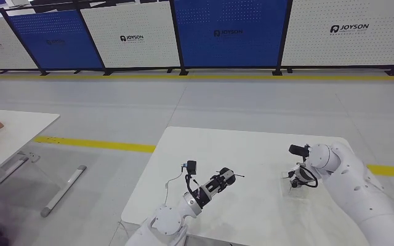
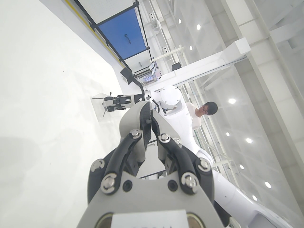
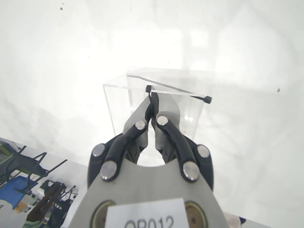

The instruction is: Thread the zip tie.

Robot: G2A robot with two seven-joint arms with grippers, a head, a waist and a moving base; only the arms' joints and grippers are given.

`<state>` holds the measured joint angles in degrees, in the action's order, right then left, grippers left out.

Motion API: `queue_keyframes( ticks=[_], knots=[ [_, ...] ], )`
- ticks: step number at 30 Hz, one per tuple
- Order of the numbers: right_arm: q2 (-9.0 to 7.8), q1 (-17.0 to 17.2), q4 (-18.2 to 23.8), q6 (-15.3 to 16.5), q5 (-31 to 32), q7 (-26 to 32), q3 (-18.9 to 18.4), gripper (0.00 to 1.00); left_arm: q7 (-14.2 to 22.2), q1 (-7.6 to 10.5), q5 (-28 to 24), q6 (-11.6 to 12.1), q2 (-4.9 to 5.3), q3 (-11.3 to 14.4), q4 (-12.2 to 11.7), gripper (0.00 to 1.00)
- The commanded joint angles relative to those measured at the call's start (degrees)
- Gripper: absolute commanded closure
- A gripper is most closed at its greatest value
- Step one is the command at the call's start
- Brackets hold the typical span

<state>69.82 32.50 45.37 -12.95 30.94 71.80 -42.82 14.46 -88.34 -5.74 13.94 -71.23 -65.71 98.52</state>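
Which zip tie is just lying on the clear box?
The flat zip tie, stretched across the top of the box with no gripper around it. The pinched zip tie sits in the shut right gripper.

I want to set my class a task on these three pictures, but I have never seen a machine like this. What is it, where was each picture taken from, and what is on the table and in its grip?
It is a two-armed robot working at a white table. The top view looks down from above its arms. Each of the other two comes from a camera on one wrist, looking along that arm's pincer, called a gripper. The right gripper is shut on a black zip tie at a clear plastic stand, on which a second zip tie lies. The left gripper is shut on a thin black strip, probably another zip tie.
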Motion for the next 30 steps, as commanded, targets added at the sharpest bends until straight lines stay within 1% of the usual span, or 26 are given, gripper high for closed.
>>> queue_keyframes(
  ticks=[1, 5, 9, 10, 12, 14, 16, 19, 20, 22, 30],
  knots=[
    [-0.68, 1.1, 2.2, -0.6, 0.7, -0.3, -1.0, 1.0, 0.0, 0.0, 0.0, 0.0, 0.0, 0.0, 0.0, 1.0],
    [-2.5, 4.2, 8.2, -1.8, 2.3, 0.4, -3.7, 1.0, 0.0, 0.0, 0.0, 0.0, 0.0, 0.0, 0.0, 1.0],
    [-4.71, 8.5, 15.8, -3.5, 4.5, 0.7, -7.6, 1.0, 0.0, 0.0, 0.0, 0.0, 0.0, 0.0, 0.0, 1.0],
    [-5.39, 10.0, 18.2, -4.1, 4.8, 0.3, -9.1, 1.0, 0.0, 0.0, 0.0, 0.0, 0.0, 0.0, 0.0, 1.0],
    [-6.34, 12.5, 21.9, -5.3, 5.3, -0.9, -11.6, 1.0, 0.0, 0.0, 0.0, 0.0, 0.0, 0.0, 0.0, 1.0],
    [-7.37, 15.8, 26.4, -6.4, 5.1, -3.5, -15.0, 1.0, 0.0, 0.0, 0.0, 0.0, 0.0, 0.0, 0.0, 1.0],
    [-8.25, 19.4, 30.6, -6.5, 4.4, -6.4, -18.4, 1.0, 0.0, 0.0, 0.0, 0.0, 0.0, 0.0, 0.0, 1.0],
    [-9.06, 23.3, 34.4, -6.5, 3.8, -9.9, -22.2, 1.0, 0.0, 0.0, 0.0, 0.0, 0.0, 0.0, 0.0, 1.0],
    [-9.27, 24.7, 35.4, -6.5, 3.3, -10.7, -23.4, 1.0, 0.0, 0.0, 0.0, 0.0, 0.0, 0.0, 0.0, 1.0],
    [-9.42, 25.5, 35.8, -6.1, 1.7, -9.3, -24.4, 1.0, 0.0, 0.0, 0.0, 0.0, 0.0, 0.0, 0.0, 1.0],
    [-9.42, 25.5, 35.8, -6.1, 1.7, -9.3, -24.4, 1.0, 0.0, 0.0, 0.0, 0.0, 0.0, 0.0, 0.0, 1.0]
  ],
)
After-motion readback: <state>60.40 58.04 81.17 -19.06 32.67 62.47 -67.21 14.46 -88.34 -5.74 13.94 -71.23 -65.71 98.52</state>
